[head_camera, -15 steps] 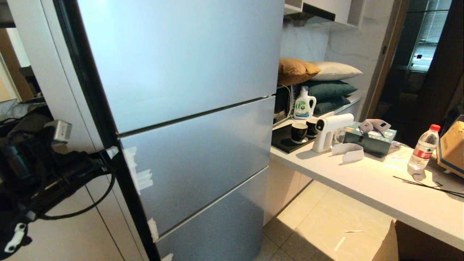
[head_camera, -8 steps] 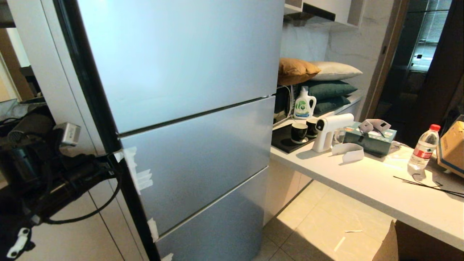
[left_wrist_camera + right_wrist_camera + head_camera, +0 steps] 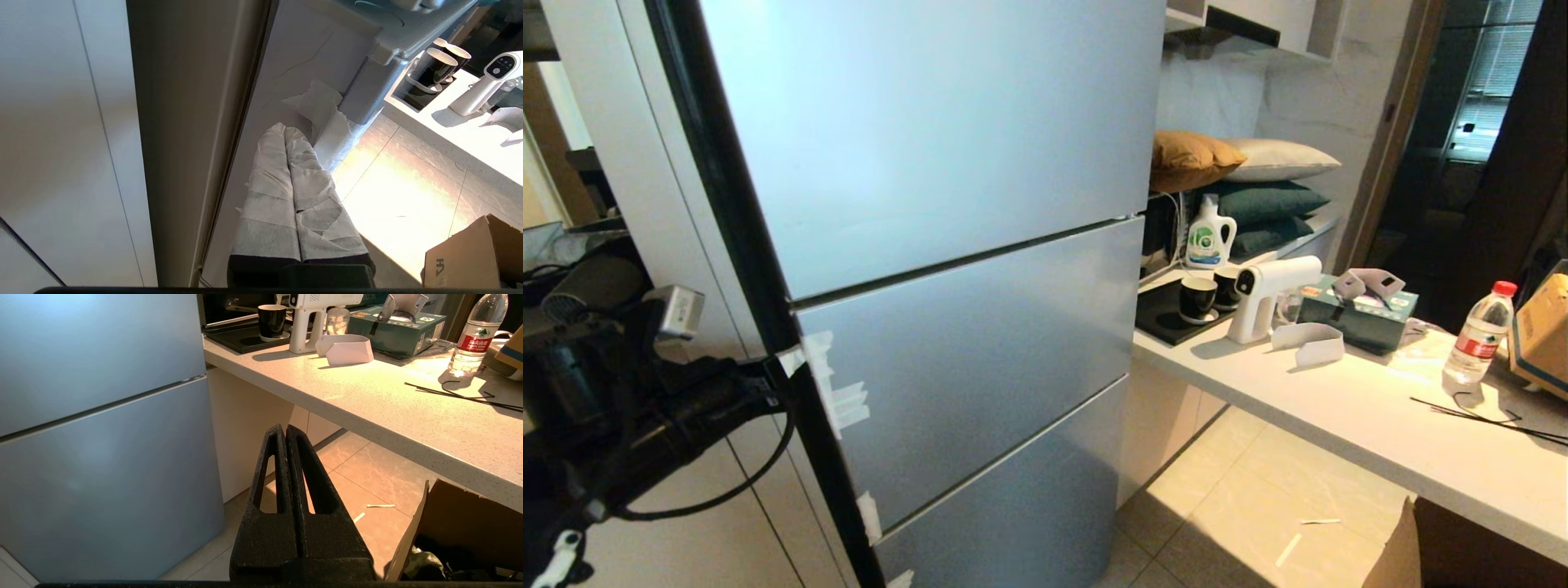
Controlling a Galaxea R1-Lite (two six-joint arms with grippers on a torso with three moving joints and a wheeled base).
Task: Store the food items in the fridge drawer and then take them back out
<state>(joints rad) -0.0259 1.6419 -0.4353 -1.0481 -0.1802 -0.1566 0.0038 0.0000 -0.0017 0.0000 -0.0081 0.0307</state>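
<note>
**A:** Fridge drawer and food items: where do we place them?

**B:** We cannot see them in any view. The fridge point(image 3: 931, 204) fills the head view from ten o'clock to six, and its silver-blue door panels point(image 3: 980, 343) all lie flush and shut.

**A:** And beside it?

**B:** At three o'clock we have the pale counter point(image 3: 1339, 408). A cardboard box point(image 3: 1429, 555) stands on the floor at five o'clock.

**A:** What differs from a second ago?

**B:** Only the left arm point(image 3: 662, 425), at nine o'clock. It has swung toward the fridge. The left gripper point(image 3: 285, 130) was at the black side edge before, and now we see its tip at the white tape patches point(image 3: 837, 392) on the middle panel's corner. With the arm shifted, more of the grey hair dryer point(image 3: 588, 286) shows behind it.

**A:** How do its fingers stand?

**B:** In the left wrist view we see the two paper-wrapped fingers point(image 3: 265, 196) pressed together along their length, with nothing between them. Whether the tip touches the fridge we cannot tell.

**A:** The other arm?

**B:** The right gripper point(image 3: 285, 428) points past the fridge's lower panels, its black fingers closed flat on each other and empty. We see no move there.

**A:** Small things?

**B:** On the counter, unmoved, we have the white spray gun point(image 3: 1270, 298) at two o'clock, the water bottle point(image 3: 1474, 335) at three, and dark cups point(image 3: 1197, 298) just beside the spray gun.
</note>
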